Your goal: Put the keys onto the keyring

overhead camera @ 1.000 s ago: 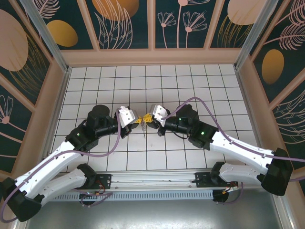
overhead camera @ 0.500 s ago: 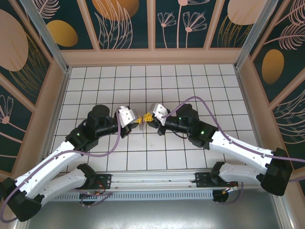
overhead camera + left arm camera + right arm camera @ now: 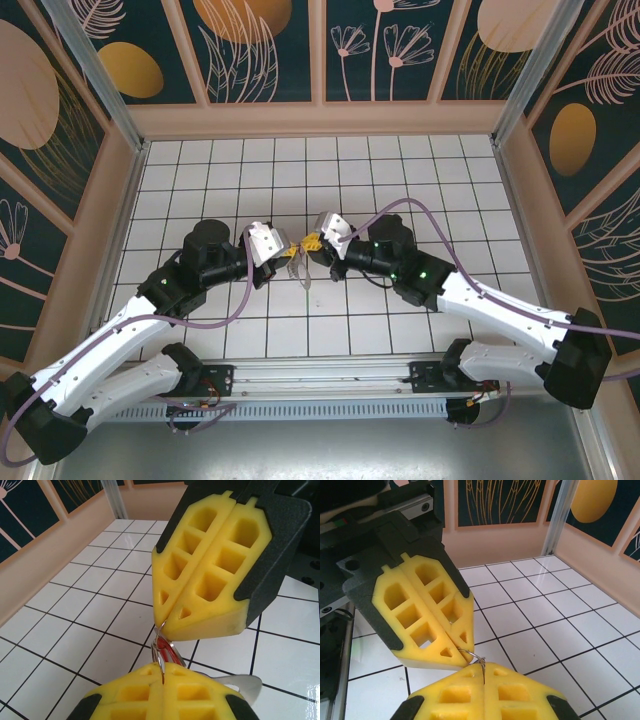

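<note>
Yellow left gripper (image 3: pixel 162 669) pinches the keys, right gripper (image 3: pixel 483 669) the keyring (image 3: pixel 158 642); keys (image 3: pixel 171 655) half-hidden.

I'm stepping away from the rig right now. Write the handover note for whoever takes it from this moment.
The left tool is shut on the keys, red head in its seam.
The right tool is shut, tip to tip with the left one, thin silvery wire pinched at its tip.
The keys hang below the two tips.
Done: both pieces lifted and held together.
To do: cannot tell whether the keys are on the ring; check, finish threading if not, then release.
</note>
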Robot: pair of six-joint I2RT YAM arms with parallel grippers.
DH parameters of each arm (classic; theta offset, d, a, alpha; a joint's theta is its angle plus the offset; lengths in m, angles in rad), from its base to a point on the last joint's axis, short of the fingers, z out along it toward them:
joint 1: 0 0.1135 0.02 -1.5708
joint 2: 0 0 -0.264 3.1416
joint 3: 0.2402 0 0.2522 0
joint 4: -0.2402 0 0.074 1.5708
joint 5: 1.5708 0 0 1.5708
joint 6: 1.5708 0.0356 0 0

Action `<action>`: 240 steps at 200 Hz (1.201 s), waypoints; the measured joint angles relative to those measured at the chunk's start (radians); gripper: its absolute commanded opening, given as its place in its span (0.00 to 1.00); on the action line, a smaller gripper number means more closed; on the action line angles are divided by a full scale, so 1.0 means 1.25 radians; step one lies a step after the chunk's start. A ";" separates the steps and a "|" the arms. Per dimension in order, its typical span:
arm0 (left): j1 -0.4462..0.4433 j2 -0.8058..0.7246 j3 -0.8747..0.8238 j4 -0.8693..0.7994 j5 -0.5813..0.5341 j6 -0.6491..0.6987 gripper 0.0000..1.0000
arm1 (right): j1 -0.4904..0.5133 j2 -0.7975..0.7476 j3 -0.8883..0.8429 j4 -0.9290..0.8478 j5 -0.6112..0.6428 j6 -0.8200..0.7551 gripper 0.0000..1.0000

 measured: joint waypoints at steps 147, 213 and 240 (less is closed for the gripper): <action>0.001 -0.010 0.000 0.003 -0.003 0.000 0.00 | -0.019 0.038 0.040 -0.042 -0.005 0.014 0.00; 0.001 -0.017 0.000 0.005 -0.005 -0.001 0.00 | -0.023 0.040 0.044 -0.042 -0.015 0.027 0.00; 0.001 -0.017 0.000 0.005 -0.006 -0.001 0.00 | -0.026 0.052 0.049 -0.044 -0.020 0.032 0.00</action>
